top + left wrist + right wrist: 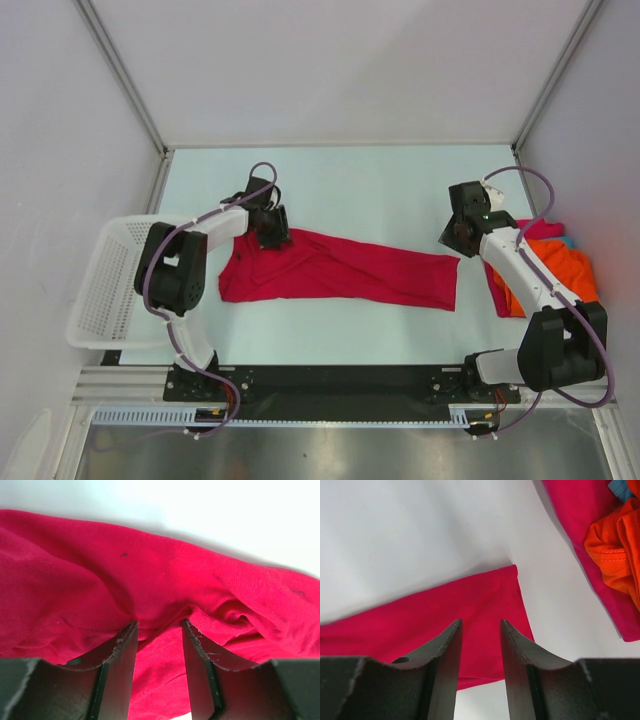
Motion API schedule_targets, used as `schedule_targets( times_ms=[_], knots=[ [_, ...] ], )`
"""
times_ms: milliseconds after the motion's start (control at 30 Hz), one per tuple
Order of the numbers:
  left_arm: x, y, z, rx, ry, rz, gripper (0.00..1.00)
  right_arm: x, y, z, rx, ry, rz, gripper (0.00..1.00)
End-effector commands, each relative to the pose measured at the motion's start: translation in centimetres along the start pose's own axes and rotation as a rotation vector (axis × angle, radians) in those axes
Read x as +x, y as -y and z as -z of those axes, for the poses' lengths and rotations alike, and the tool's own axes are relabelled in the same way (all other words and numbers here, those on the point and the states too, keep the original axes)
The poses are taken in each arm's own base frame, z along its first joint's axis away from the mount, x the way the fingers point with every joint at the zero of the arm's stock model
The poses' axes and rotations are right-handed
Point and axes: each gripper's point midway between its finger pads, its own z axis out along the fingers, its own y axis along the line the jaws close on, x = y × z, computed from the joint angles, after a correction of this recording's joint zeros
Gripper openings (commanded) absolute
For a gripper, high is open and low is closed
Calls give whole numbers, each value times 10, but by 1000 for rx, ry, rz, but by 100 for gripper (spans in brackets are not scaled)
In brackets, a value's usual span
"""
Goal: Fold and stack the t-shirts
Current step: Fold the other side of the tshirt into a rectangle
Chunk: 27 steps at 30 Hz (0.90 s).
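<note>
A crimson t-shirt [340, 272] lies stretched out across the middle of the table. My left gripper [272, 238] is down on its upper left part. In the left wrist view its jaws [159, 623] stand apart, tips pressed into the puckered red cloth [165, 570]. My right gripper [452, 238] hangs open just over the shirt's right end, and the right wrist view shows the flat cloth [445, 605] under the gripper [480, 622]. More t-shirts lie heaped at the right: orange [570, 270], magenta [497, 290] and a bit of teal [568, 241].
A white lattice basket [100, 290] hangs over the table's left edge beside the left arm. White walls close in the table at the back and both sides. The heap, with its magenta cloth [580, 530] and orange cloth [615, 545], lies right of the right gripper.
</note>
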Motion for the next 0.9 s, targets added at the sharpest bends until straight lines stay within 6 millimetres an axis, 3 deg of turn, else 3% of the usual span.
schedule_targets(
  times_ms=[0, 367, 600, 700, 733, 767, 867],
  knots=[
    [-10, 14, 2, 43, 35, -30, 45, -9, 3, 9, 0, 36, -2, 41],
    [22, 32, -10, 90, -32, -52, 45, -9, 5, 10, 3, 38, -4, 41],
    [25, 27, -8, 78, -33, -51, 43, -11, 5, 14, -3, 48, -3, 40],
    [23, 29, -5, 80, -27, -56, 34, -11, 6, 15, -3, 50, -3, 37],
    [22, 29, -3, 78, -23, -57, 20, -12, 6, 16, -6, 53, -5, 37],
    [22, 28, -1, 69, -24, -57, 12, -12, 7, 16, -6, 54, -4, 36],
    [21, 26, 6, 51, -13, -62, 0, -12, 7, 17, -9, 57, -6, 33]
  ],
)
